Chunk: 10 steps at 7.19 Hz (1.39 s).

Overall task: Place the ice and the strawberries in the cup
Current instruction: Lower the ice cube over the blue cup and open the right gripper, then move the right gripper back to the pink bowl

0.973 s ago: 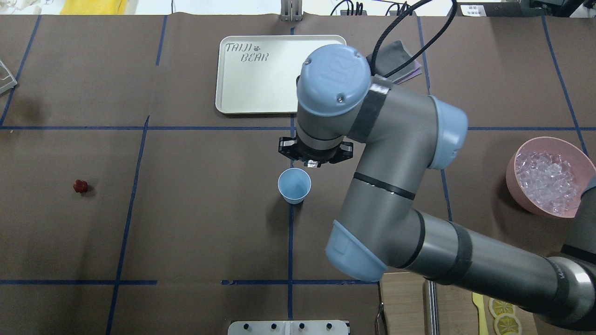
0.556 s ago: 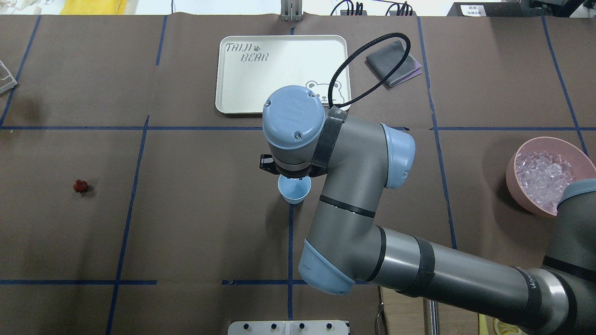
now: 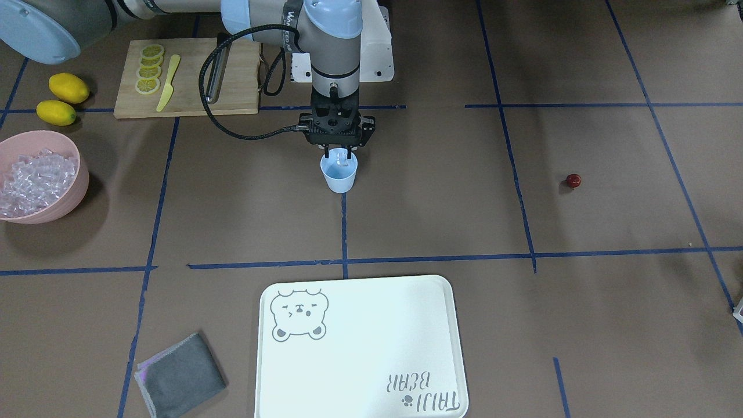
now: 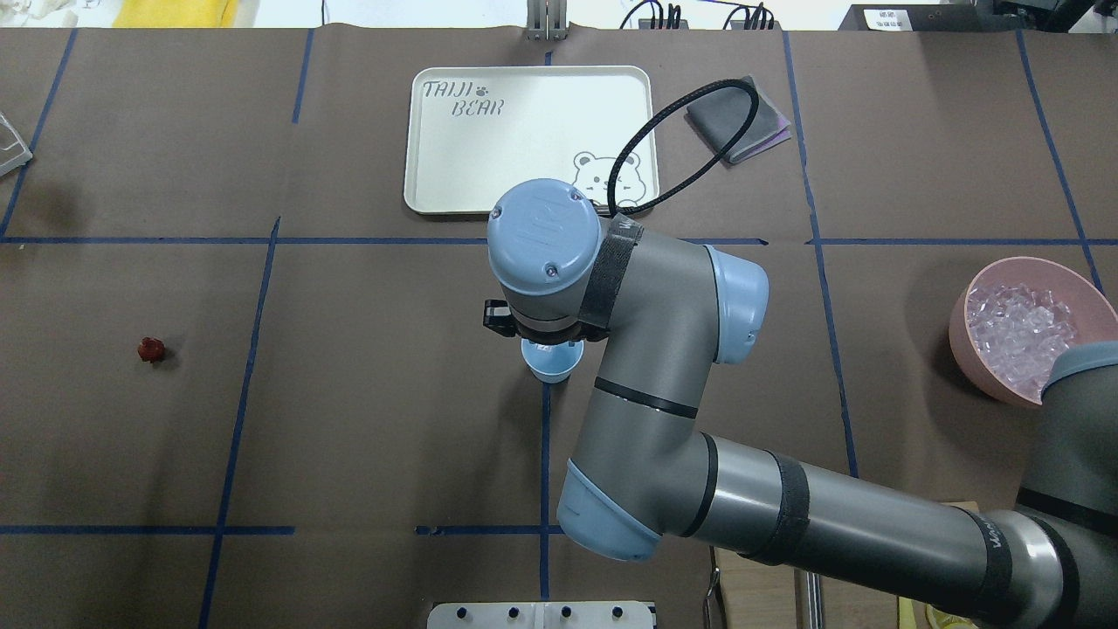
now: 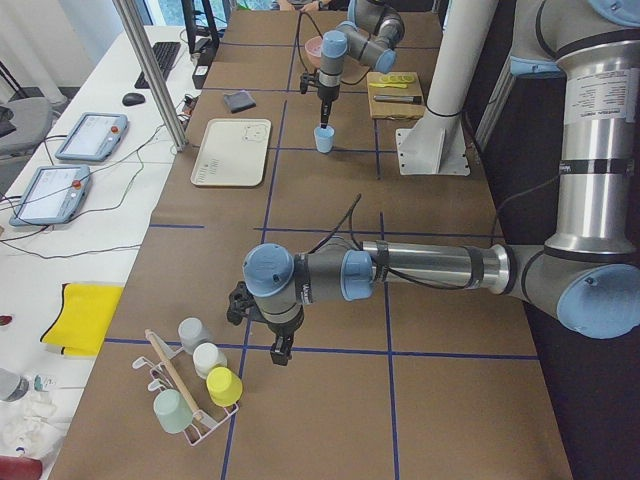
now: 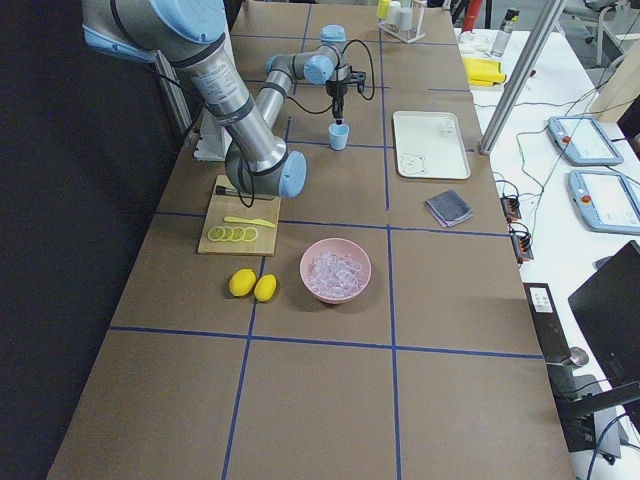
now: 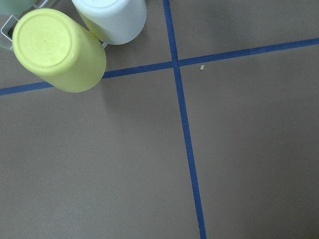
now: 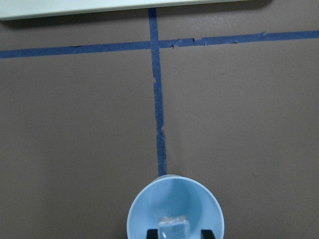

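1. Hovering over the cup (image 3: 339, 174) in the front-facing view, the right jaws have opened and let go of a single ice cube (image 3: 340, 155). The strawberry (image 3: 573, 180) lies on the worktop (image 3: 441, 220) well apart from the cup, on the robot's left of it. The pink bowl (image 3: 80, 180) with the remaining ice (image 3: 35, 174) sits well apart on the cup's other side.
2. Overhead: the wrist hides most of the cup (image 4: 552, 367); only the near part of its rim shows. The strawberry (image 4: 150, 349) lies alone, far from the cup, with nothing crowding it.
3. Right wrist: the ice cube (image 8: 173, 228) sits between two dark jaw tips, inside the outline of the cup's (image 8: 174, 201) mouth. The cup looks otherwise empty.
4. Left wrist: no cup and no jaws, only worktop, part of a rack and three upturned tumblers, yellow (image 7: 57, 50), white and green (image 7: 112, 17). The side view shows the left jaws far from the cup (image 5: 324, 140); spread or closed, cannot tell.
5. Handling, as judged:
   - Ice cube: hard, light, slick; apt to squirt out, so hold it on flat opposite faces.
   - Cup: thin, light, tippy; release low and centred.
   - Strawberry: soft, bruises; take it lightly across its widest part.
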Available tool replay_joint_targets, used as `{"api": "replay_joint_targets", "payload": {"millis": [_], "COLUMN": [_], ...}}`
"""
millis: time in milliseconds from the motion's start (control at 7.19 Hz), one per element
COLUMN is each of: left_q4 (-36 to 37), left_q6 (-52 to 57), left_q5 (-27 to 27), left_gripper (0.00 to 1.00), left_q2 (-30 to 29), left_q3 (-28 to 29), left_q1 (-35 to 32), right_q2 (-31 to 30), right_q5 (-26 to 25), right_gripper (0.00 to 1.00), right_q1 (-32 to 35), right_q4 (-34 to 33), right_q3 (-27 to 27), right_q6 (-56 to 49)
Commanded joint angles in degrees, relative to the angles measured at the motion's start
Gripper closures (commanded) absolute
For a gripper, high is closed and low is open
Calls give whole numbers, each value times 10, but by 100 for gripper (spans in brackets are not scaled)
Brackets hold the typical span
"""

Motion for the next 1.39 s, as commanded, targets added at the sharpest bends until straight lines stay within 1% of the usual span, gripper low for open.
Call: {"api": "replay_joint_targets", "payload": {"millis": [0,417,556,695,834,973,1112,1251], "left_q4": [0,0,0,0,-1,-1,-1,-1], "left_q6": [0,0,0,0,0,0,0,0], "left_q5": [0,0,0,0,0,0,0,0], "left_gripper": [0,0,0,0,0,0,0,0], "left_q2": [0,0,0,0,0,0,0,0], "left_q3": [-1,-2,-2,-2,-2,-3,-3,-4], "left_q1": [0,0,0,0,0,0,0,0], "right_q2": [0,0,-3,-21,-64,-109,-148,-172], "right_q5": [1,5,10,24,48,58,59,85], "right_gripper": [1,0,0,0,0,0,0,0], "right_q1": [1,10,24,48,73,100,124,155], "right_q4": [0,-1,-2,-1,2,4,4,5], "right_q3": [3,7,7,25,66,104,125,129], "right_q6": [0,-7,-10,-49,-103,-156,-219,-263]}}
